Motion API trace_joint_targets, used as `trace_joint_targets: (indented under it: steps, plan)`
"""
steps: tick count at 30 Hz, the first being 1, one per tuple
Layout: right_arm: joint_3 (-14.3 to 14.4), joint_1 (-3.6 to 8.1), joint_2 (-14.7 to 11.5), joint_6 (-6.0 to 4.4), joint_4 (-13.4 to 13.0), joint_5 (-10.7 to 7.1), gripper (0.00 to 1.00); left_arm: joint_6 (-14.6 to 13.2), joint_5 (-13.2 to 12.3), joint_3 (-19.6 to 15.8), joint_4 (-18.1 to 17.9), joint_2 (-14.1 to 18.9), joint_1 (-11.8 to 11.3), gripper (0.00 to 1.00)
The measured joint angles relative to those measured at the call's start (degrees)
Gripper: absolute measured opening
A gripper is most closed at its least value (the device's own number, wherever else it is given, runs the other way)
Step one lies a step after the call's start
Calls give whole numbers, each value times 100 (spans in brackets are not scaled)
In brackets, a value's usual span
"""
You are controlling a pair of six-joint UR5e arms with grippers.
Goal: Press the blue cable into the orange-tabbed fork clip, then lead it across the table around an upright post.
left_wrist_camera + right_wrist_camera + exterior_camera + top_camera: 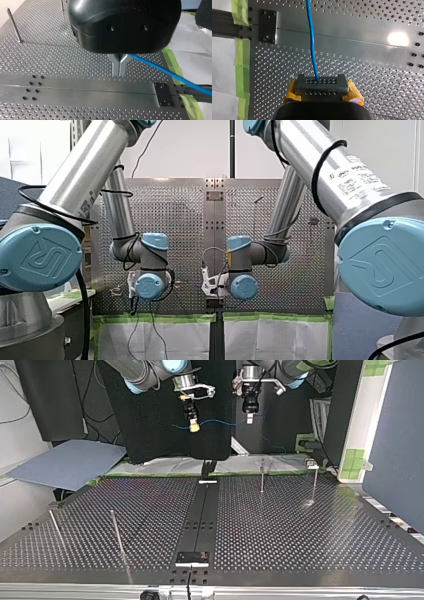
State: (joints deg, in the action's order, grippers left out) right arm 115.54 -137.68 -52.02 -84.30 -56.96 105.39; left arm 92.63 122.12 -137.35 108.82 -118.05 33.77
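Both arms sit high over the taped edge of the tabletop (300, 535), with the cable (220, 422) strung in the air between them. Left gripper (119, 72): black body, metal jaws closed on the cable. The cable comes out beside the base of the jaws and runs off sideways, passing over the green tape (172, 62) along that edge. Right gripper (318, 82): yellow pads, jaws clamped on the cable as well. From there the cable goes straight ahead over the centre strip (352, 35), which runs across the tabletop from the taped edge to the opposite one. In the top view the span between the grippers is roughly level with a slight sag, and a short tail sticks out past the right gripper on the side away from the left one. Every visible part of the cable hangs above the tabletop, well apart from the posts (261, 475). Two of these stand near the taped edge, toward the corner on the left arm's side. Two more stand toward the opposite edge, on the right arm's side. Three are thin bare rods; the one nearest the taped-edge corner has a small fitting on top. A black plate (163, 93) is bolted at the taped-edge end of the centre strip. In the top view a small dark fitting (207, 467) stands at that end, too small to identify. The front view shows only the arms and wrists, not the jaws.
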Motion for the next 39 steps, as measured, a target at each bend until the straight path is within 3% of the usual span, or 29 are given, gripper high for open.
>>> trace_joint_targets:
  steps: [31, 34, 39]
  plan:
    - [-8, 5, 10, 8, 7, 8, 0, -32, 24, -32, -30, -34, -31, 0]
    - [-89, 45, 39, 52, 87, 88, 0, -96, 88, -94, -156, -60, -86, 0]
    - [-301, 53, -123, -36, 316, 317, 0, 21, 279, -131, -174, 94, -76, 0]
